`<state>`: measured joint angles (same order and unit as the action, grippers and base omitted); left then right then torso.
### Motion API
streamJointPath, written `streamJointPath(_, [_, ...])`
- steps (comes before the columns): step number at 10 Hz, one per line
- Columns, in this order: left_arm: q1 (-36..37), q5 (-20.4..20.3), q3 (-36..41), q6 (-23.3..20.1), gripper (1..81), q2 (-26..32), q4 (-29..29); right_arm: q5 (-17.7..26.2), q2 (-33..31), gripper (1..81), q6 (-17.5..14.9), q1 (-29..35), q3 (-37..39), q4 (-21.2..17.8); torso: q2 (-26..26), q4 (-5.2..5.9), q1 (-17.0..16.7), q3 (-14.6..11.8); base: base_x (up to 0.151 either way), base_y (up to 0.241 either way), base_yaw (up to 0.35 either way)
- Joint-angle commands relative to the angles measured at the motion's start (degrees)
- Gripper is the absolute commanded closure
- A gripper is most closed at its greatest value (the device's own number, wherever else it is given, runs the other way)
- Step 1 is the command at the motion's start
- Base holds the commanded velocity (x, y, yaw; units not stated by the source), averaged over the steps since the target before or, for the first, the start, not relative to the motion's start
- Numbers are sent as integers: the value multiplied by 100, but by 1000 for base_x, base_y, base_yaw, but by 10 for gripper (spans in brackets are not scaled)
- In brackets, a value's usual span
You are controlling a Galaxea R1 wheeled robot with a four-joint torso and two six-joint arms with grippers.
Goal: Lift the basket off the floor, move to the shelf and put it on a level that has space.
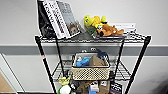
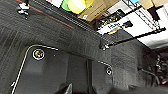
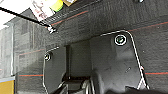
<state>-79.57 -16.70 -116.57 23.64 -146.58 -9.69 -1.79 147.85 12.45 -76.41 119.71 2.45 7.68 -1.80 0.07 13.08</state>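
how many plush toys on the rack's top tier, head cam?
2. A yellow plush lies at the middle of the top tier, and an orange-brown plush lies just right of it, touching it. Others could hide behind the books.

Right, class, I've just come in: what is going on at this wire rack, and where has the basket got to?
Nothing is holding the basket at this moment. It sits on the shelf, on the level second from the top, with blue and brown items inside it. The top tier carries leaning books and soft toys, and more things crowd the tier below the basket. Both wrist views look down on the dark carpeted floor beside the rack's feet, away from the basket.
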Motion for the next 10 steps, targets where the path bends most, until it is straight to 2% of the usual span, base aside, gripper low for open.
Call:
streamJointPath(1, [60, 194, -789, -43, 10, -478, -156, 460, 406, 10, -23, 192, 675, 317, 0, 0, 0, 0, 0, 0, 0])
streamJointPath(6, [-55, 448, -2290, -43, 10, -1417, -165, 601, 1714, 10, -23, -72, 2624, 888, 2, 0, 0, -2, 0, 0, 0])
streamJointPath(10, [-72, 844, -3408, -43, 10, -2165, -156, 715, 2480, 10, -23, -187, 3602, 1284, 2, 0, 0, -5, 0, 0, 0])
